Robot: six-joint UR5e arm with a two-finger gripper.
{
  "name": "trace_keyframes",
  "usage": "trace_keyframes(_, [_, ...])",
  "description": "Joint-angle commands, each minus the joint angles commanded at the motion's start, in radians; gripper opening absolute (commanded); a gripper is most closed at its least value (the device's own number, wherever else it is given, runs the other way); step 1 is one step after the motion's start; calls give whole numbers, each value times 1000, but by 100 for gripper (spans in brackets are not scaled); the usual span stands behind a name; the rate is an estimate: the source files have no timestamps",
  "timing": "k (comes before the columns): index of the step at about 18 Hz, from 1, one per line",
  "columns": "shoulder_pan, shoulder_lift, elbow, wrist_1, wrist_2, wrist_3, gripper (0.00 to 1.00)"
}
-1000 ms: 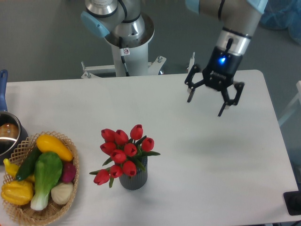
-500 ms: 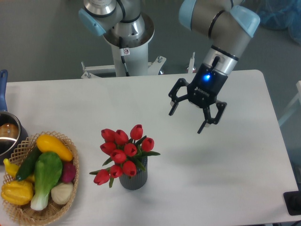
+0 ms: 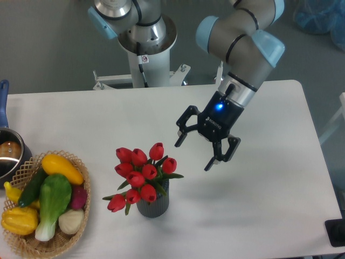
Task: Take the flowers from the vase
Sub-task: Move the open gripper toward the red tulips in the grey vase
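We see the gripper (image 3: 192,155) hanging above the white table (image 3: 269,205) with its two black fingers (image 3: 180,138) spread wide apart and nothing between them; a blue light glows on its dark body; the fingers point down and toward the left, and the one on the left sits just right of the uppermost tulip bud, apart from it. The arm (image 3: 240,46), grey with pale blue joint caps, reaches in from the far right; its base column (image 3: 145,40) stands at the far edge of the table, left of the arm's reach.

The flowers (image 3: 141,174), a bunch of red tulip buds with green stems and a few green leaves, stand in the vase (image 3: 153,205); the vase is small, dark grey and ribbed, upright on the table, near the front edge and a little left of centre; some buds droop out over its left side, and we count about ten of them. The gripper is to the right of the bunch and farther back, touching neither flowers nor vase.

At the near left corner we find a woven basket (image 3: 81,226) holding yellow, green, purple and pale vegetables (image 3: 51,199); just beyond it, at the left edge, part of a metal pot (image 3: 8,154) with a blue handle (image 3: 3,102) shows; a small dark object (image 3: 335,233) lies at the near right edge, cut off by the frame, and we cannot tell what it is.
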Motion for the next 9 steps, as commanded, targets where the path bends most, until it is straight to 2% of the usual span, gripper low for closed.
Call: trace_keyframes(9, [-52, -40, -5, 29, -17, -8, 100])
